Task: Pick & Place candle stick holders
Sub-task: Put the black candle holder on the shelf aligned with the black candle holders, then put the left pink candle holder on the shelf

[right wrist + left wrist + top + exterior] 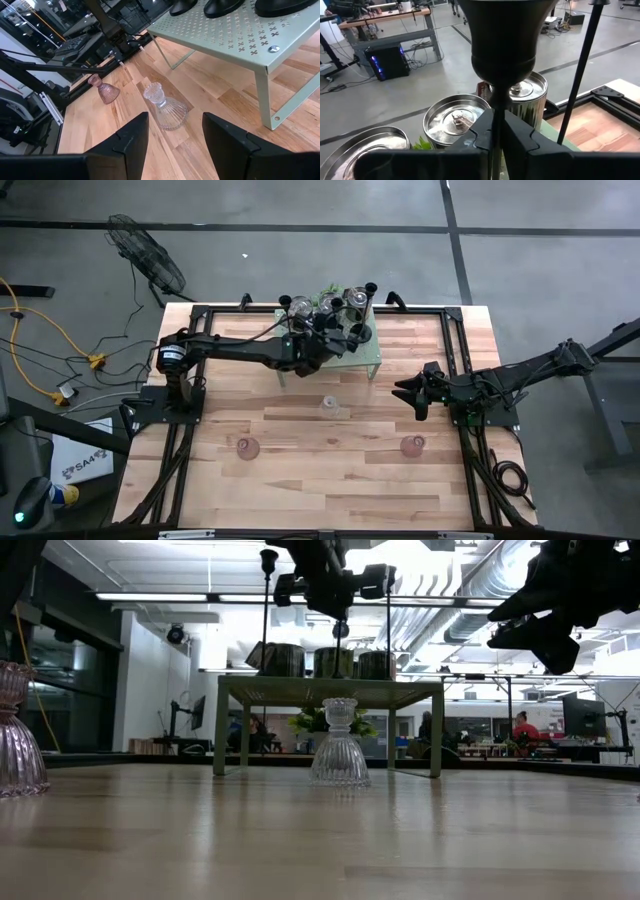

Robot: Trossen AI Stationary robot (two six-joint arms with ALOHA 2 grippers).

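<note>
A pale green perforated rack stands at the far middle of the table. On it are three shiny silver cups and black slim-stemmed holders; their round bases rest on the rack top. My left gripper is over the rack, shut on one black holder. A clear glass holder stands upright on the table in front of the rack. Two pink glass holders stand nearer the front edge. My right gripper is open and empty, right of the clear holder. My left gripper pinches the black holder's thin stem between its two fingers, just below the holder's cup. The fingers lie across the upright stem. The gripper hides the stem's lower part, so I cannot tell whether the base stands on the rack.
Another black stem stands close beside the held one. A leafy green plant sits at the rack's far side. Black frame rails run along the table's edges. Bare wood lies between the glass holders and the front edge.
</note>
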